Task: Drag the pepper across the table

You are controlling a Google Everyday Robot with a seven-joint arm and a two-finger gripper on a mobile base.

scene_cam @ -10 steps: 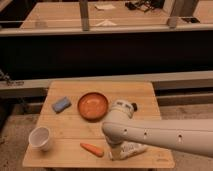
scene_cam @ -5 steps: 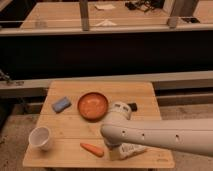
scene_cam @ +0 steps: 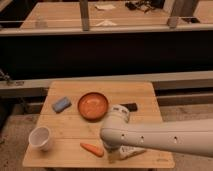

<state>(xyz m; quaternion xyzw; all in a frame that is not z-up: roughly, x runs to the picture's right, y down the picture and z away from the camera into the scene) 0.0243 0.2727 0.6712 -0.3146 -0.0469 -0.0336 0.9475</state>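
Observation:
The pepper [scene_cam: 92, 149], slim, orange and tapered, lies near the front edge of the light wooden table [scene_cam: 142, 97], left of centre. My pale arm reaches in from the right. Its rounded end hangs over the table's front middle and covers the gripper [scene_cam: 114, 149], which is well above the table, just right of the pepper's thicker end. The two do not touch.
An orange bowl [scene_cam: 93, 105] stands mid-table with a blue sponge [scene_cam: 61, 104] to its left. A small dark object [scene_cam: 130, 106] lies right of the bowl and a white cup [scene_cam: 40, 138] stands at the front left. A whitish object [scene_cam: 132, 152] shows under the arm.
The arm's end has dropped slightly toward the table's front edge, beside the pepper. The pepper and the other objects have not moved.

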